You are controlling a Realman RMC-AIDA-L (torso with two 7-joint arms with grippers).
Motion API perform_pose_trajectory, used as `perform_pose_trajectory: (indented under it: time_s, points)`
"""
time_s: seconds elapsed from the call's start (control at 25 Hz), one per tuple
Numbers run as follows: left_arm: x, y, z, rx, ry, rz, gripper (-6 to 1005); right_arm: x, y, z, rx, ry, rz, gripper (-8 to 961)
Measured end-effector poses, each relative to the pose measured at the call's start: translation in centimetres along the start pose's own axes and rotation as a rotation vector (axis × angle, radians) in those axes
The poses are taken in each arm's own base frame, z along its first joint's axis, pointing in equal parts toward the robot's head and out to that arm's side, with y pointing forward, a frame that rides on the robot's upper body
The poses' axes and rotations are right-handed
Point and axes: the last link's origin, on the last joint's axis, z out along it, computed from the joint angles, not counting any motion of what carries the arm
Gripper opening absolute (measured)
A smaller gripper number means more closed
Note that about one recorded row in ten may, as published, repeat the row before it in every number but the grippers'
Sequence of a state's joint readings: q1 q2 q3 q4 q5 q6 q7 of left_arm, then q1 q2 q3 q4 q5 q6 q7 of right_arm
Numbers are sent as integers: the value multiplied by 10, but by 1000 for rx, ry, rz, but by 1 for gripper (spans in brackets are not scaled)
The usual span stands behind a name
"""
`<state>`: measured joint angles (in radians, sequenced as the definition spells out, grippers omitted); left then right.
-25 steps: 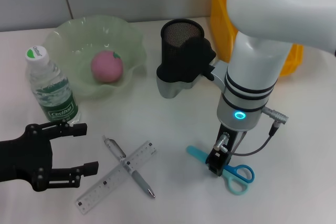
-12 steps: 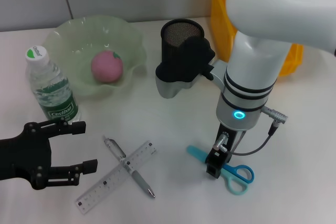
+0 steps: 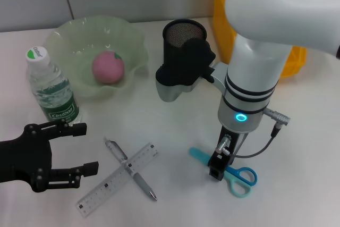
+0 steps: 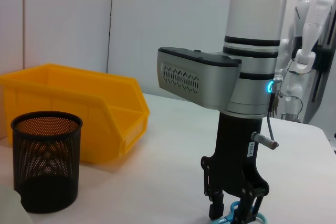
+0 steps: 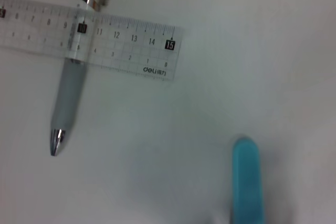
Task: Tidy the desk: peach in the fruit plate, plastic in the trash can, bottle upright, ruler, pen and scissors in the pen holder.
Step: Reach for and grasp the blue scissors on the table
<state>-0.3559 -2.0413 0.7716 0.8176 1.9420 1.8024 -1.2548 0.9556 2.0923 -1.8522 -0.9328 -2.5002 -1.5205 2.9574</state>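
Note:
Blue-handled scissors lie flat at the front right, and their blade tip shows in the right wrist view. My right gripper points straight down over their middle. In the left wrist view it has one finger on each side of them, with a gap between. A clear ruler lies crossed over a grey pen at the front centre. My left gripper is open and empty at the front left. The peach sits in the green plate. The bottle stands upright. It is plastic.
The black mesh pen holder stands at the back centre, partly behind my right wrist. A yellow bin stands at the back right. The ruler and pen also show in the right wrist view.
My right gripper has stayed in place over the scissors. The scissors, ruler, pen and left gripper have not moved.

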Motion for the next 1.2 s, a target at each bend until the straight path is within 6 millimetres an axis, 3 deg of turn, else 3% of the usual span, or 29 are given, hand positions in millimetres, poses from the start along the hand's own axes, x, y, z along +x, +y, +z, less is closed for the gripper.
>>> perform_pose_trajectory:
  time_s: [1.2]
  points:
    - [0,0,0,-3,0,-2,862,-2,8,0,29,3,-59,395]
